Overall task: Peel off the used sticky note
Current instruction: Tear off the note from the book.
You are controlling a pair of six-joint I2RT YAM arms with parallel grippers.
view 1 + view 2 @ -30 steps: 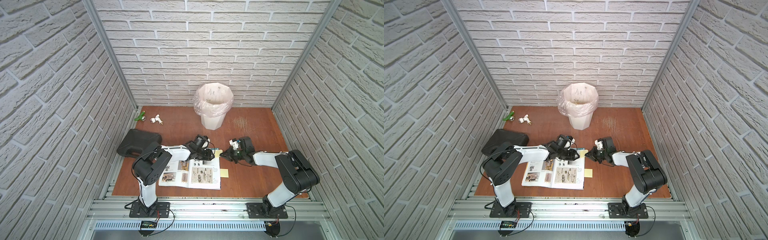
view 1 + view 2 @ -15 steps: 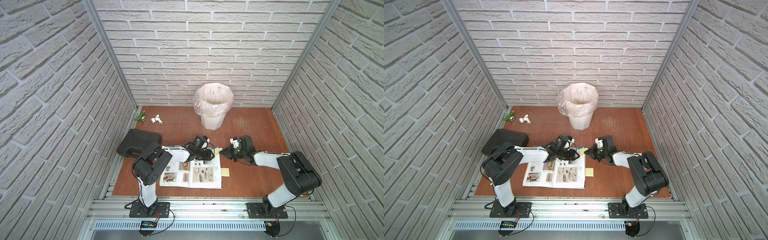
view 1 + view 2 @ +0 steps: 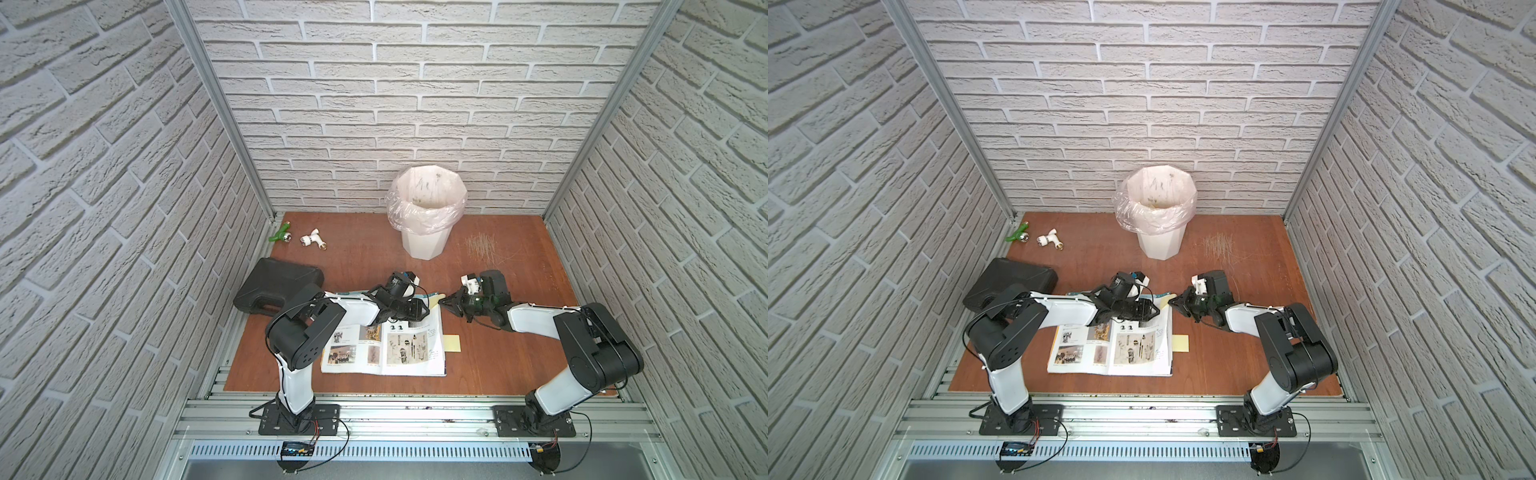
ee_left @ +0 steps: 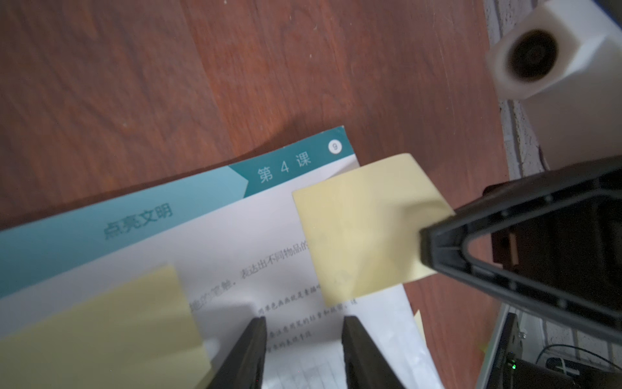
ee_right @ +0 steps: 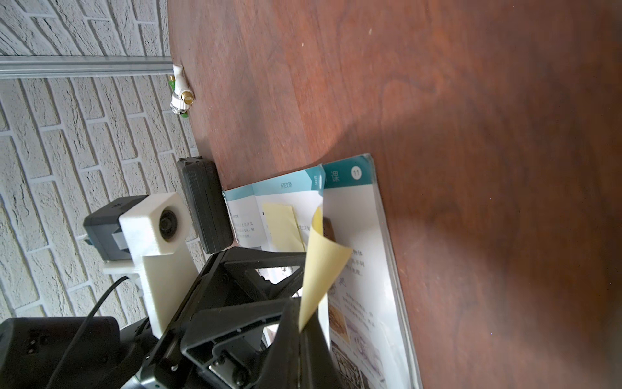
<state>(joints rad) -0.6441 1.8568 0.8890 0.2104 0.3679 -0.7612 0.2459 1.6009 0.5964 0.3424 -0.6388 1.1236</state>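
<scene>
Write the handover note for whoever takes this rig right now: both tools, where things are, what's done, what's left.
Right tool: shut on one edge of the sticky note, which curls up off the open book.
Left tool: jaws slightly apart, holding nothing, low over the same page.
Done: note gripped and mostly lifted; whether an edge still sticks, I cannot tell.
Left: pull it fully clear. A second note sits on the page, a third note on the table beside the book.
</scene>
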